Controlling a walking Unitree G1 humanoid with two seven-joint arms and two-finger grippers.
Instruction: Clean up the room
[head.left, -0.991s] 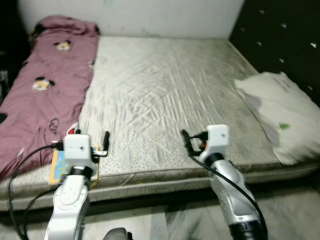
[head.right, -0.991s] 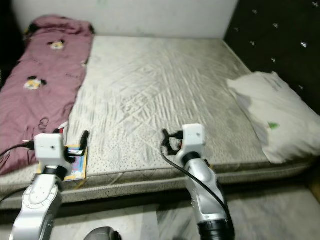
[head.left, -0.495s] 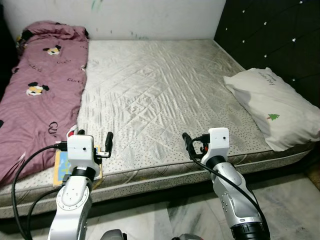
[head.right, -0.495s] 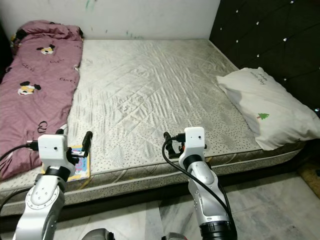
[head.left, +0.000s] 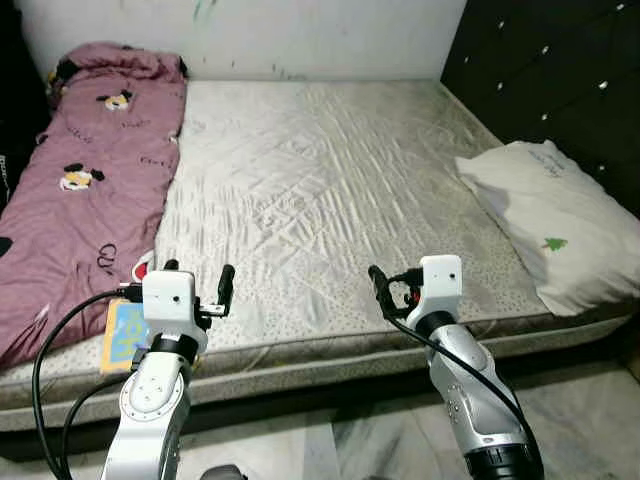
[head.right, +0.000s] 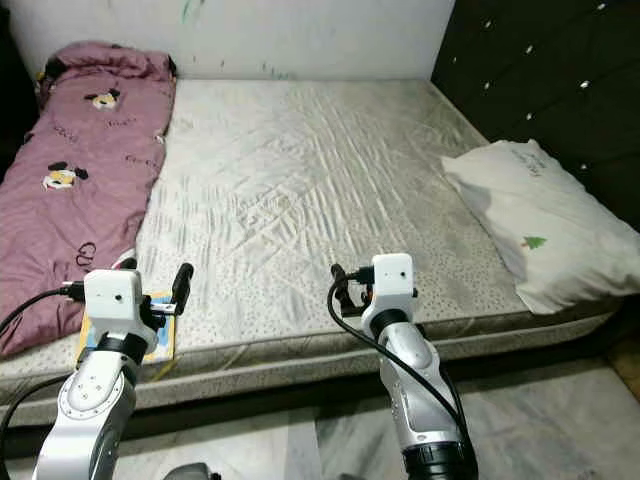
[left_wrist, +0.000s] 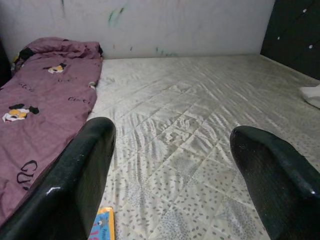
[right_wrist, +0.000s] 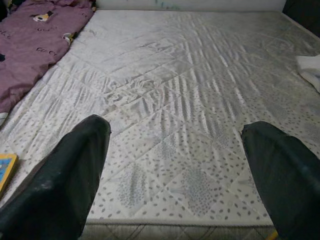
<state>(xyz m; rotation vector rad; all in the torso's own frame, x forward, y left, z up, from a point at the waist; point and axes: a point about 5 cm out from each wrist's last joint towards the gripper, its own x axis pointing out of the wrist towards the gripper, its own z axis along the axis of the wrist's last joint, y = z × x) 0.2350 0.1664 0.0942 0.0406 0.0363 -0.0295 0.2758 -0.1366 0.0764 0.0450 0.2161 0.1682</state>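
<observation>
Hovering over the near edge of the bed (head.left: 330, 170), the left end effector (left_wrist: 170, 175) and right end effector (right_wrist: 175, 175) both have their fingers spread wide, holding nothing. A colourful book (head.left: 122, 330) lies at the bed's near left corner, beside a maroon blanket (head.left: 80, 190) along the left edge. A white pillow (head.left: 545, 220) rests at the right edge.

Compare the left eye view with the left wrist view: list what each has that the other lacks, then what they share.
Left eye view: the floor, the right gripper, and the whole pillow with its tree print. Left wrist view: the fingers of the left gripper seen close from inside, spread wide. Shared: mattress, maroon blanket, book at the bed's near edge, marked wall.
</observation>
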